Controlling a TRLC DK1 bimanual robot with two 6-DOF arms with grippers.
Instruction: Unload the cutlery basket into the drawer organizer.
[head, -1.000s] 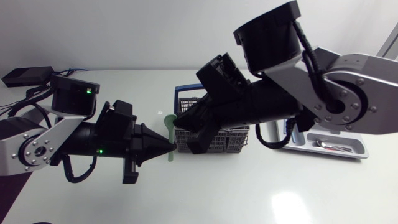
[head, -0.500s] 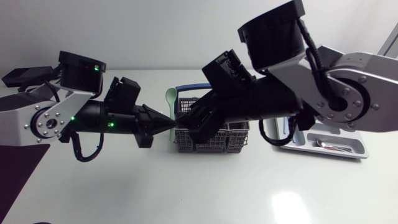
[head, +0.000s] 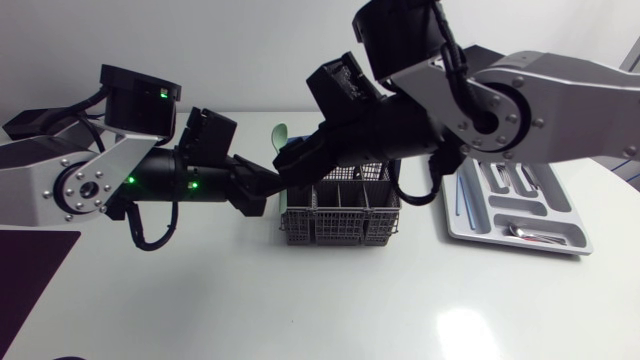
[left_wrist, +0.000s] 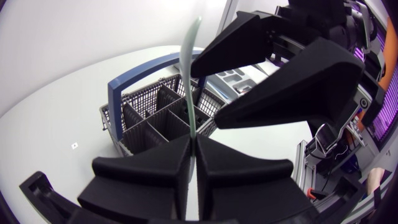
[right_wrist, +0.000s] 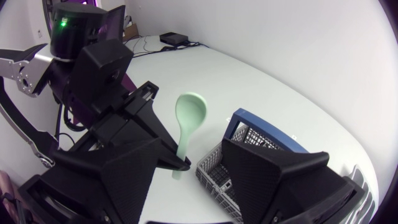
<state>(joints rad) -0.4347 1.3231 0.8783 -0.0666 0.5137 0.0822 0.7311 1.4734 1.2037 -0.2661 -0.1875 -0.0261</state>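
A pale green spoon (head: 281, 134) stands upright above the table, bowl up, with my left gripper (head: 272, 192) shut on its handle. In the left wrist view the spoon (left_wrist: 190, 68) shows edge-on, rising from the left gripper (left_wrist: 193, 142). My right gripper (head: 300, 163) is open, one finger on each side of the spoon and neither touching it. In the right wrist view the spoon (right_wrist: 189, 119) faces the camera ahead of the open right gripper (right_wrist: 193, 186), with the left gripper (right_wrist: 179, 163) clamped on the stem. The wire cutlery basket (head: 340, 215) with a blue handle sits just beside them.
The grey drawer organizer (head: 560, 210) lies at the right of the table with a metal spoon (head: 522, 231) in its front compartment. The basket's compartments (left_wrist: 155, 115) lie just beyond the left gripper. A dark mat (head: 25, 265) lies at the table's left edge.
My right gripper has opened near the green spoon. The left gripper, still shut on the handle, has lifted the spoon up and toward the back.
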